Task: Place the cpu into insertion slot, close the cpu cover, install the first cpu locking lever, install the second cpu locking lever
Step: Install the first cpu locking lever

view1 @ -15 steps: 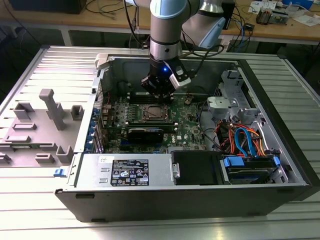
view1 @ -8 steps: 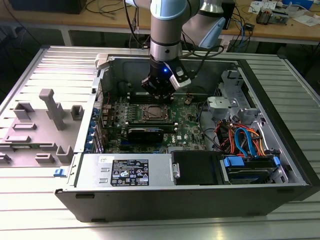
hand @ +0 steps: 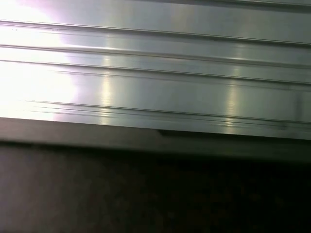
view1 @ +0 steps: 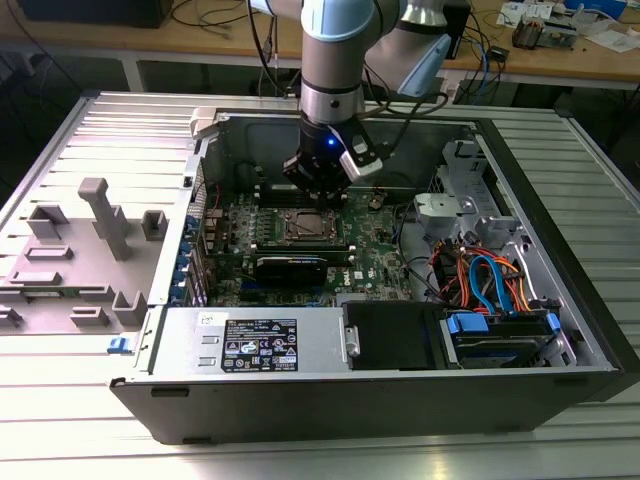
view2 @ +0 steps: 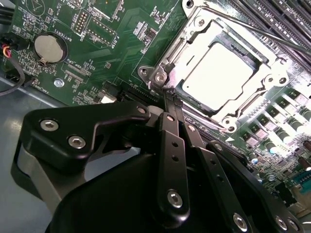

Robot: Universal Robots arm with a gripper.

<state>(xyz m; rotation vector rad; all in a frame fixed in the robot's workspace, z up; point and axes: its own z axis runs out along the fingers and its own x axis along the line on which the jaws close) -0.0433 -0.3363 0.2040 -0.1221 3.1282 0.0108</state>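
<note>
In the second wrist view the cpu (view2: 218, 73) lies flat in the insertion slot (view2: 228, 127), its silvery top showing through the window of the cpu cover (view2: 194, 36). The cover lies down over it. A thin metal locking lever (view2: 257, 30) runs along the far side of the socket. My gripper (view2: 168, 95) is shut, its black fingers (view2: 170, 141) pressed together with the tips at the socket's corner, beside a screw and lever end (view2: 159, 76). In the exterior view the gripper (view1: 318, 195) hangs just over the insertion slot (view1: 303, 228) inside the open computer case.
A coin battery (view2: 50, 47) and long memory slots (view2: 284, 17) flank the socket. A black card (view1: 290, 268), the power supply (view1: 255, 345) and coloured cables (view1: 490, 280) fill the case. Grey fixtures (view1: 100, 220) stand on the ribbed table (hand: 155, 87) at the exterior view's left.
</note>
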